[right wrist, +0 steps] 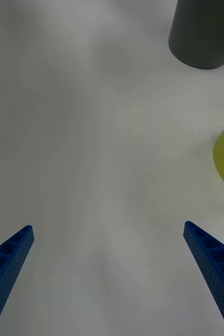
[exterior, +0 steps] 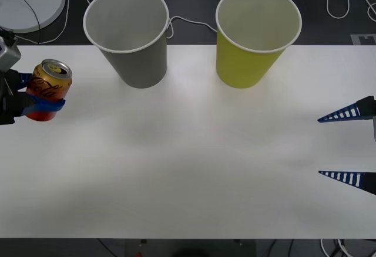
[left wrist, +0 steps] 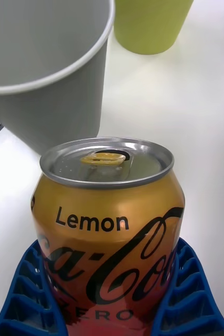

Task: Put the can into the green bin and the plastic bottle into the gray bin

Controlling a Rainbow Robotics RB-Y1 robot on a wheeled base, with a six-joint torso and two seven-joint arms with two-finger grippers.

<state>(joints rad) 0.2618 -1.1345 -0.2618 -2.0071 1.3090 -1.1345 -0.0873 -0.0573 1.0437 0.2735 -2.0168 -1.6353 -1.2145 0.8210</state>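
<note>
The can (exterior: 49,88) stands upright at the left edge of the white table (exterior: 194,151), a small cylinder with an orange-gold upper body shading to red at the base. From the left wrist view the can (left wrist: 107,231) shows a smooth glossy wall with black script and the word "Lemon", a brushed silver lid and a gold pull tab; its base is cut off at the picture's edge. The left gripper (exterior: 36,95) pinches it around the lower body, its blue ribbed fingers (left wrist: 30,294) pressed against both sides of the can and bowed to its curve. In the front view the near finger (exterior: 44,106) wraps across the red band, while the far one is mostly hidden behind the can.

Just beyond the can stands the gray bin (exterior: 129,34), a tall tapered paper cup with a thin white rolled rim and a pale matte inside; its bottom cannot be seen. Beside it, apart from it, the green bin (exterior: 254,37) has the same tapered shape in yellow-green, and only its lower wall shows from the left wrist (left wrist: 151,23).

The right gripper (exterior: 346,145) sits at the table's right edge, well apart from both cups, its blue latticed fingers (right wrist: 211,262) spread wide over bare tabletop.
</note>
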